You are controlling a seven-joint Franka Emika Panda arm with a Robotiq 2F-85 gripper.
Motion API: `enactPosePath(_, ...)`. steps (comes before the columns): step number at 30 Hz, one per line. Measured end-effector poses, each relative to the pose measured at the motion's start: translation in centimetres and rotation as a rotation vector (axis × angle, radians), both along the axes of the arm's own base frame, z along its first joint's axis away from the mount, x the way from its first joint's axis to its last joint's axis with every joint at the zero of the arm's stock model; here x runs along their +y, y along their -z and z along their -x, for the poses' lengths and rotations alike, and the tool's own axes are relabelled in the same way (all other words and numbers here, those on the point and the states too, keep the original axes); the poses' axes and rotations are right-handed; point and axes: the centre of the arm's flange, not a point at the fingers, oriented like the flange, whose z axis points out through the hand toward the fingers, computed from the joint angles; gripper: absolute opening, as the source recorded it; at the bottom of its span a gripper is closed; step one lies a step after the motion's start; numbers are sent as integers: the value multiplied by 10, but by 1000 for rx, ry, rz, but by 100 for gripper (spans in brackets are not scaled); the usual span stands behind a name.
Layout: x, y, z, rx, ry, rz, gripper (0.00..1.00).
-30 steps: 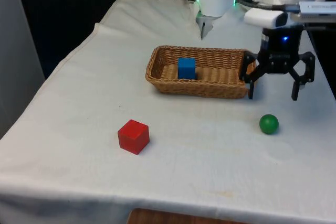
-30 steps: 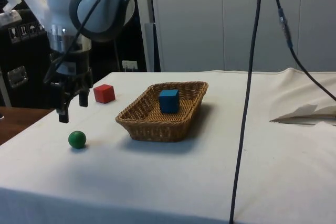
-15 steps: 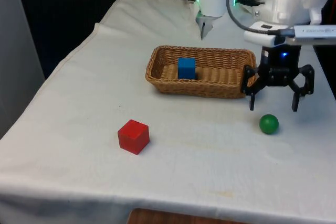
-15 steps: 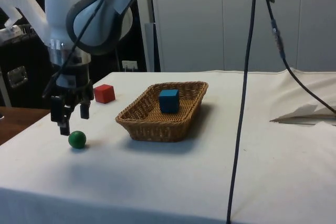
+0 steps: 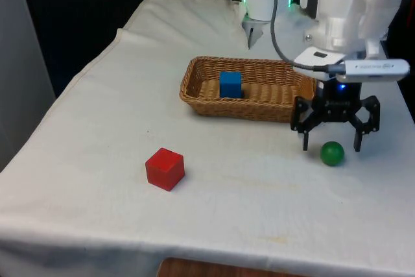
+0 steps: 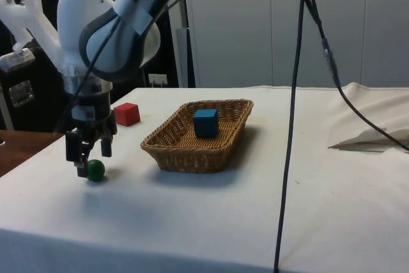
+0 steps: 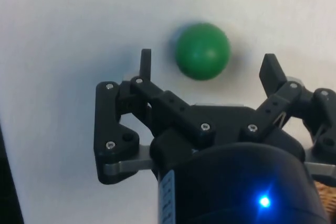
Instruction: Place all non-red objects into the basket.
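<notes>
Between the spread fingers of the black two-finger gripper (image 5: 330, 146) lies the small green ball (image 5: 332, 153), resting on the white cloth-covered table (image 5: 97, 128) just beside the woven wicker basket (image 5: 194, 82), off its end. Over the last second the gripper has come down from well above the ball to a height where its fingertips hang almost at the cloth. In the side view the gripper (image 6: 86, 160) now stands directly over the green ball (image 6: 96, 169), where before it was higher and a little off to one side. The jaws are released and wide, and nothing is held. The wrist view shows the green ball (image 7: 202, 51) set between the two fingertips (image 7: 145, 61), nearer one fingertip than the other, with a gap on each side, so no contact yet.

My judgement is that the approach is nearly finished and closing on the ball is the step in hand. The blue wooden cube (image 5: 230, 84) already sits inside the basket, so the ball looks like the last non-red item to move. The red wooden cube (image 5: 165, 168) stands well apart from the jaws and should stay on the cloth.

Being a sphere, the ball has no long axis and points no particular way, so any closing direction suits it; it may roll if one finger touches first.
</notes>
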Motion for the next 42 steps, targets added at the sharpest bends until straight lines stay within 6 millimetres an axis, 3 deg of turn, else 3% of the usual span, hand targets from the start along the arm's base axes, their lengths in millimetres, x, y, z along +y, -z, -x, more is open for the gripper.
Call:
enactPosePath(8, -6, 12, -8, 13, -1, 2, 97)
enactPosePath(12, -5, 12, -8, 17, -2, 3, 59)
enactPosePath(13, -5, 12, -8, 18, -2, 3, 36)
enactPosePath(15, -5, 12, -8, 18, -2, 3, 13)
enactPosePath(16, -6, 12, -8, 19, -2, 3, 13)
enactPosePath(17, -6, 12, -8, 19, -2, 3, 0)
enactPosePath(28, -6, 11, -10, 15, -1, 3, 0)
enactPosePath(42, -14, -45, 0, 4, -7, 4, 0)
